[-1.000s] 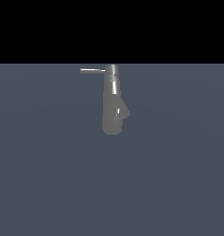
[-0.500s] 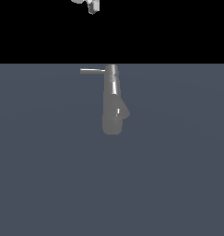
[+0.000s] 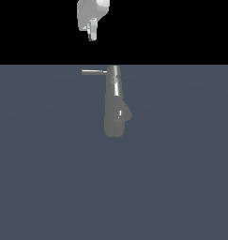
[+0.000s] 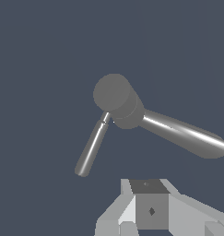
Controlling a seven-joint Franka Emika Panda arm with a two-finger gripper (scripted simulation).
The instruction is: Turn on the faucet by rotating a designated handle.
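Handle point(image 3: 94, 72) below claw point(image 3: 92, 33), well apart.

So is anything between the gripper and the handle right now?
Nothing. In the exterior view the gripper hangs above the handle with only empty space between. The wrist view shows the handle unobstructed too.

Claw point(image 3: 92, 33) above handle point(image 3: 93, 72), apart; faucet point(image 3: 115, 105) upright.

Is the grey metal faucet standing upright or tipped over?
Upright: in the exterior view the grey metal faucet stands vertically, its thin rod handle sticking out sideways toward that view's left. The pincer hangs above, clear of it.
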